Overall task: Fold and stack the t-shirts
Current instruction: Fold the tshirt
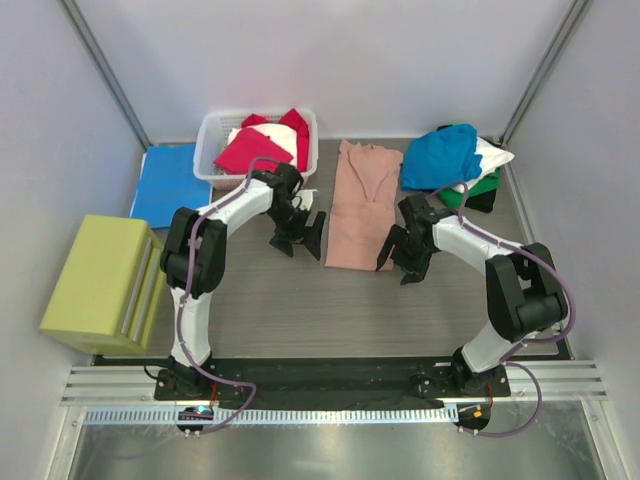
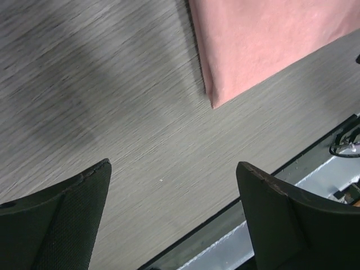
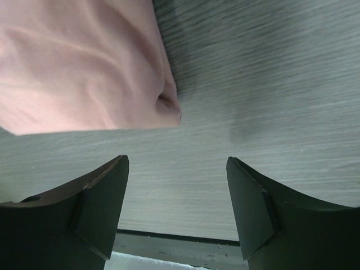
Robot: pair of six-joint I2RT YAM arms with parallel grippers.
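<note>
On table [image 1: 300, 310], folded pink t-shirt [image 1: 358, 205], left hand [image 1: 300, 240], right hand [image 1: 398, 260] open alongside

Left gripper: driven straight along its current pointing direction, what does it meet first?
Probably the bare table: the left gripper, open, aims at wood just short of the corner of the pink t-shirt. Depth is unclear, so cloth contact can't be excluded.

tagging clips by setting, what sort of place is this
Probably a robot lab test cell, not a home: two arms bolted to a metal rail, plain white walls boxing in the table, and a basket of tees staged for folding.
</note>
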